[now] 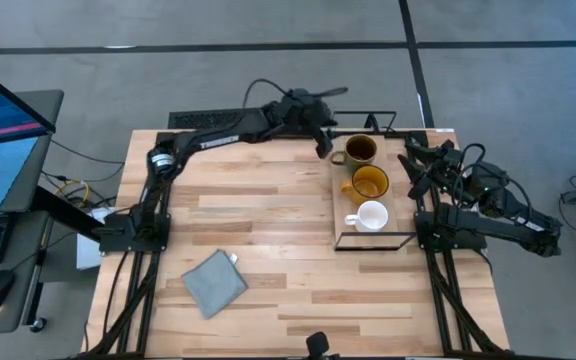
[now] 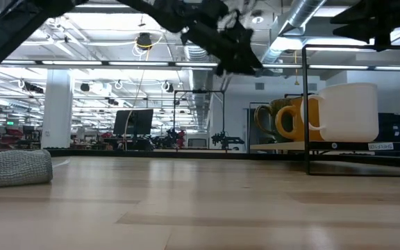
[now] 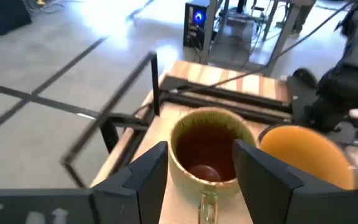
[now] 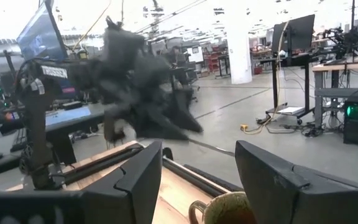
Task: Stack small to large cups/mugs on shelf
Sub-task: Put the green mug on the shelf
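Three mugs line the shelf: white mug, amber mug, dark mug toward 12. Left end effector released at its 9; right end effector released, waiting.

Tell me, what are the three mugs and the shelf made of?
The dark brown-olive mug looks like glazed ceramic: its rim shines. The amber-yellow mug is glossy too, probably ceramic. The white mug looks smooth, likely ceramic. The shelf seems a pale wooden board with visible grain, on thin black wire.
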Robot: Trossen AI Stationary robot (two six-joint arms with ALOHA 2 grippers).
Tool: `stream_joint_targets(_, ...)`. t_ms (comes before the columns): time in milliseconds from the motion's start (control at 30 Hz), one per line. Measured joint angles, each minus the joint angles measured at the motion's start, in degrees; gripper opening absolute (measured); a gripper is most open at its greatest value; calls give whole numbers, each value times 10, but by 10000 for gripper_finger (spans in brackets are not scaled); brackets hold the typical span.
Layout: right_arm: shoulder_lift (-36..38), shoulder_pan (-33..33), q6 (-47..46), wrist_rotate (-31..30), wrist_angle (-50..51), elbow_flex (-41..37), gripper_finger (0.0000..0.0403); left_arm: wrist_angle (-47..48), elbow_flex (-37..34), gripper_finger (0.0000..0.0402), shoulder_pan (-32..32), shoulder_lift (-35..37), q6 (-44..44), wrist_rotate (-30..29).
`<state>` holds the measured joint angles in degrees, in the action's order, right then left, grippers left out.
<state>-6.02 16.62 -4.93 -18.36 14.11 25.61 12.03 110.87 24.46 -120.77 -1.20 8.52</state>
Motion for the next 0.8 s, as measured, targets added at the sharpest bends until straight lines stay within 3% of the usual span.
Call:
stream_joint_targets(133,0,0,-31,-27,1,0,226,14,-9,171,6,47,-7,3)
stream_joint_targets(233,0,0,-37,-30,1,0,226,-27,-64,171,7,101,-11,13)
stream_joint_targets(800,0,-1,-68,-25,0,0,226,-355,-626,171,8,546,58,-79)
